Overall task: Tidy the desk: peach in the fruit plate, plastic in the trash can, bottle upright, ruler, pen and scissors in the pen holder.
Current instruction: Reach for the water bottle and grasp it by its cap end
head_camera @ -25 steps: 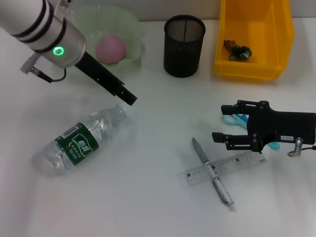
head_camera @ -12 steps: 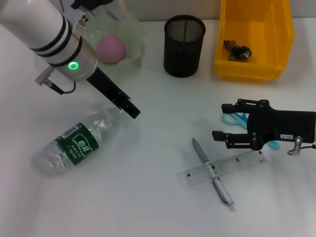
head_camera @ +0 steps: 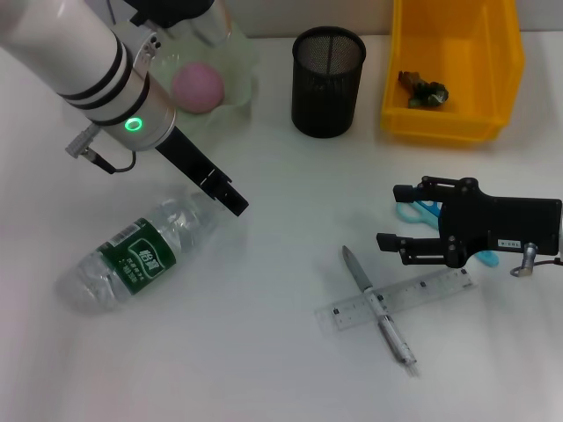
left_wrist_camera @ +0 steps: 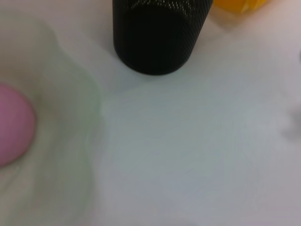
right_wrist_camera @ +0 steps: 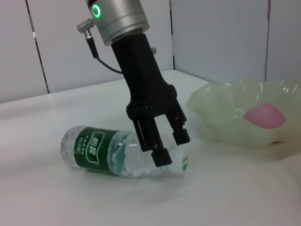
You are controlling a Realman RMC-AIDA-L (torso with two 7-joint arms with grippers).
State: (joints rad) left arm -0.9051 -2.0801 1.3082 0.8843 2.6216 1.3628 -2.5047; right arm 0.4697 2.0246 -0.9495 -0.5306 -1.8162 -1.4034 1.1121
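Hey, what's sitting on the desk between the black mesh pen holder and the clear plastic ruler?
Nothing: in the head view the white desk is bare between the black mesh pen holder and the clear plastic ruler.

1. Scissors (head_camera: 420,212) mostly hidden behind right claw (head_camera: 393,217); only blue handles showed.
2. Fruit plate (head_camera: 237,53) partly covered by left arm; cut off in wrist view.
3. Item in yellow bin (head_camera: 457,66) too small to ID.

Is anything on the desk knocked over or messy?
Yes. The water bottle lies on its side under the left gripper. The pen lies across the ruler, and the scissors sit loose under the right gripper.
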